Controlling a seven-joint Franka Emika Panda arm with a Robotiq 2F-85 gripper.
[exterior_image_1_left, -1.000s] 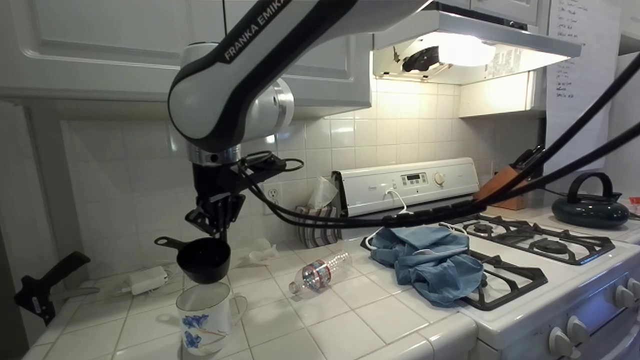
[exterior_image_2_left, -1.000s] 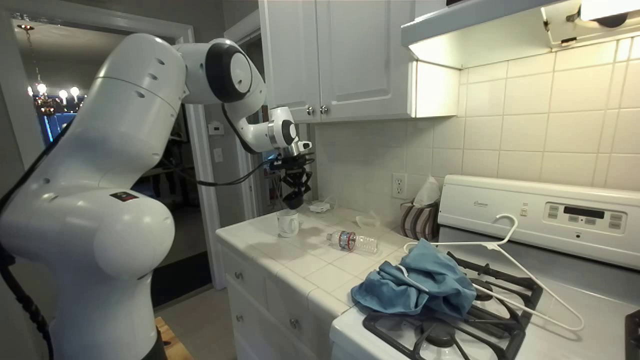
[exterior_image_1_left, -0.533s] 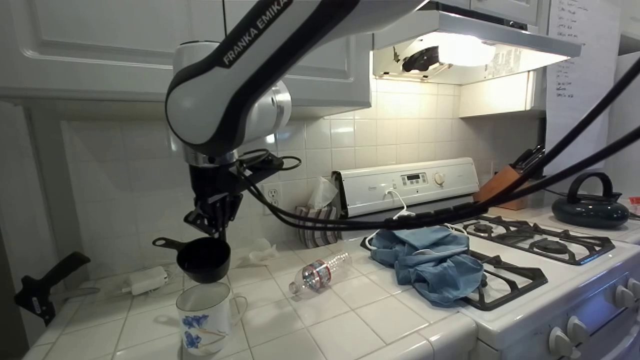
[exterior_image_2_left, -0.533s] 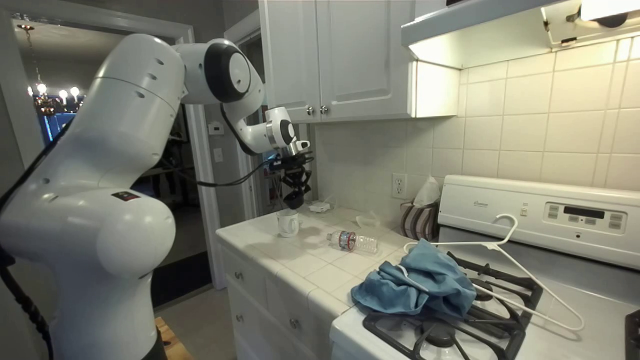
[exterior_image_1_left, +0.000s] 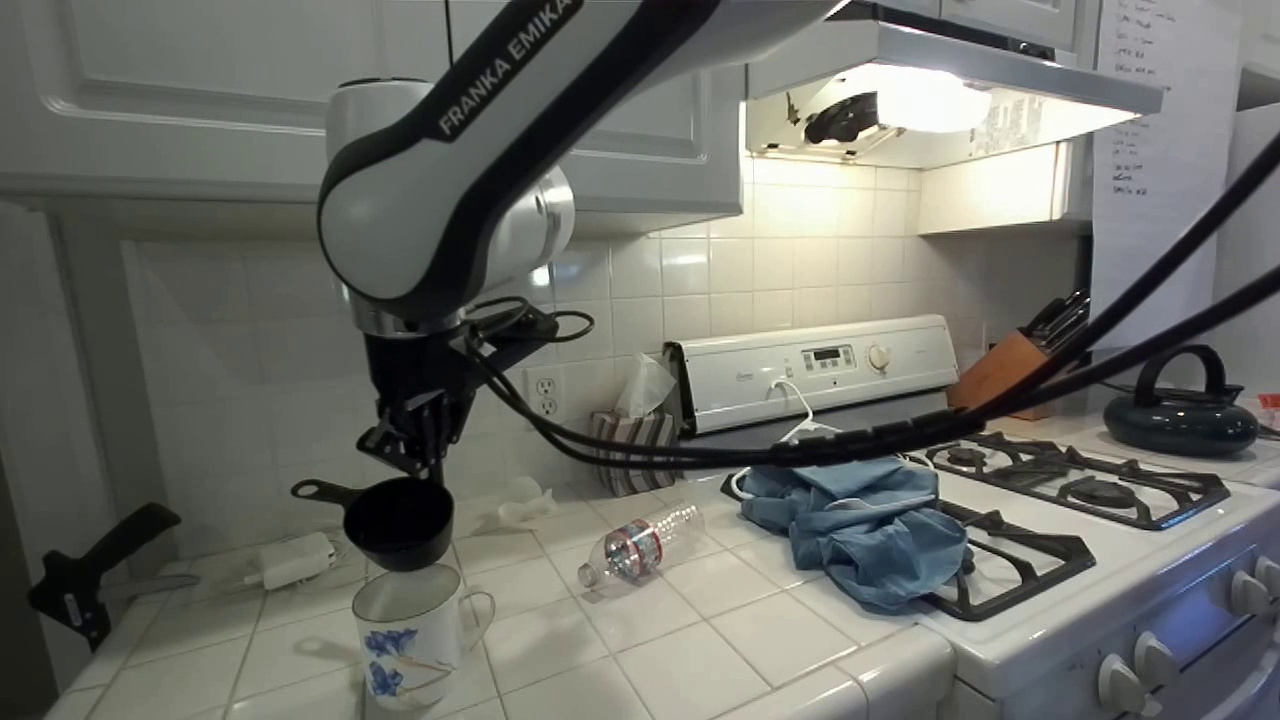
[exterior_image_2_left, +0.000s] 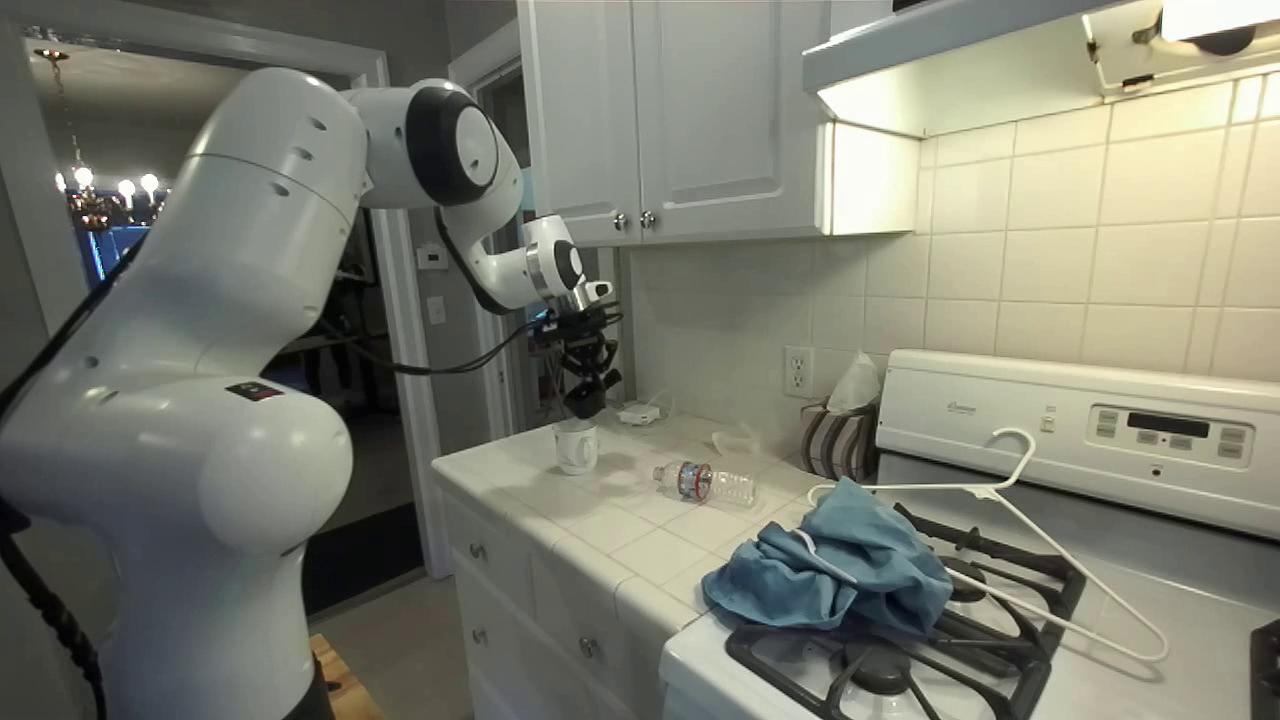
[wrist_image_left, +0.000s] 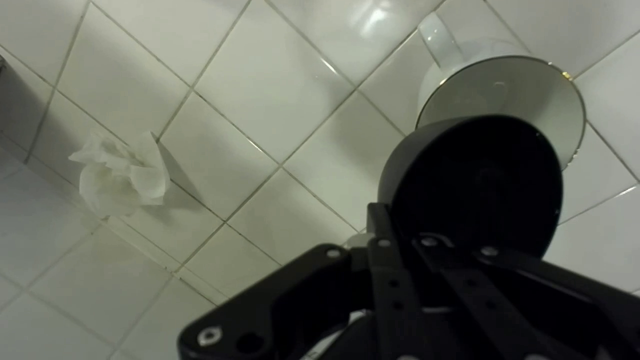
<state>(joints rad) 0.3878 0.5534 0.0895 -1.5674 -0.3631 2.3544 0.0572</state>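
**Black measuring cup (exterior_image_1_left: 398, 525) held over a flowered mug (exterior_image_1_left: 412, 650)**

The measuring cup is in the air just above the mug's mouth in both exterior views; in the wrist view its bowl hides part of that opening. The hand (exterior_image_1_left: 430, 468) holds it, closed narrow on the bowl at its rim, while the cup's own handle sticks out to the side. The bowl is too dark inside to show whether anything lies in it, and I cannot tell whether cup and mug touch.

The mug stands upright on the white-tiled tabletop (exterior_image_1_left: 700, 640). Near it a clear plastic bottle (exterior_image_1_left: 633, 550) lies on its side, neck toward the mug. Closer to the tiled wall (exterior_image_1_left: 300, 400) are a crumpled tissue (wrist_image_left: 122, 177) and a corded white box (exterior_image_1_left: 290, 560).

Farther out, a striped tissue box (exterior_image_2_left: 838, 445) stands beside the stove (exterior_image_1_left: 1130, 560). On the stove lies a bunched blue cloth (exterior_image_1_left: 860, 530), with a white hanger (exterior_image_2_left: 985, 492) reaching out from it. Beyond are a wooden knife block (exterior_image_1_left: 1000, 362) and a dark kettle (exterior_image_1_left: 1180, 415).
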